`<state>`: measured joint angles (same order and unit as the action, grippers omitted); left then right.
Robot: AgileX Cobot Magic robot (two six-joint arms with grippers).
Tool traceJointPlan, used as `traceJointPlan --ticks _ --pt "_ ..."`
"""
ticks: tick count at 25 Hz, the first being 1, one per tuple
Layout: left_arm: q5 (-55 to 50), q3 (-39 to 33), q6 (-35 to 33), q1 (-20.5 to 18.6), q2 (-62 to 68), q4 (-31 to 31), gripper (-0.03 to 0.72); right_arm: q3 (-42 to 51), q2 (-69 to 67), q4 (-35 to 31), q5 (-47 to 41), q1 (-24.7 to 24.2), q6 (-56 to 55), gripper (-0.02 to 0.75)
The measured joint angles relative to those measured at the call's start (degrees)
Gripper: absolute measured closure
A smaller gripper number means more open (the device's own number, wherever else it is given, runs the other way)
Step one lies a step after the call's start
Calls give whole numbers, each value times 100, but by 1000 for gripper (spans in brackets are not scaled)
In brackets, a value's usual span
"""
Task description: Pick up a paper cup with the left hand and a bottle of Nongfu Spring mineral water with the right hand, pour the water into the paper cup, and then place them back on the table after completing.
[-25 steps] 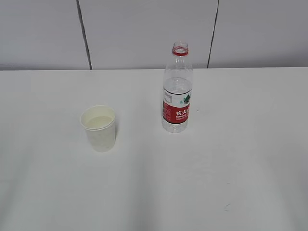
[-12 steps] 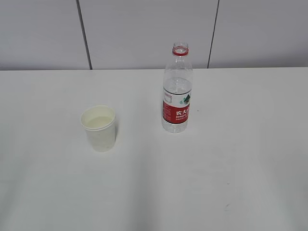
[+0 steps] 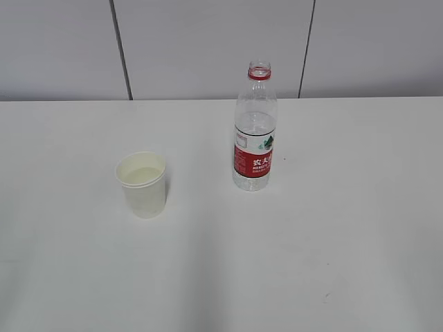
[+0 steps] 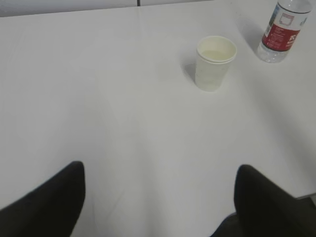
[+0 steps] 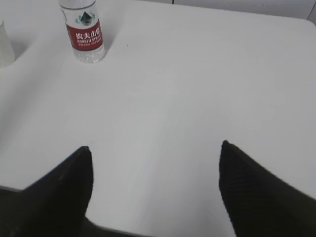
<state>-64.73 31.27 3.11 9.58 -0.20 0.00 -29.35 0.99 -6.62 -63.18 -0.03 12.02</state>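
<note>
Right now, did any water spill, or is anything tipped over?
No, nothing stands out. The paper cup and the bottle both stand upright and apart on the table, with no puddle showing. The bottle has no cap on.

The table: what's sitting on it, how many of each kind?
Paper cup: 1
Water bottle: 1
Total on the table: 2
</note>
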Motion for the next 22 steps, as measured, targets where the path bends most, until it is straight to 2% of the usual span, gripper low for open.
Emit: traceJointPlan --ticks 3,22 --pt "39 -44 -11 0 0 108 125 11 0 0 -293 0 -2 150" --pt "129 -93 -21 0 0 360 125 75 0 20 -305 0 -25 150"
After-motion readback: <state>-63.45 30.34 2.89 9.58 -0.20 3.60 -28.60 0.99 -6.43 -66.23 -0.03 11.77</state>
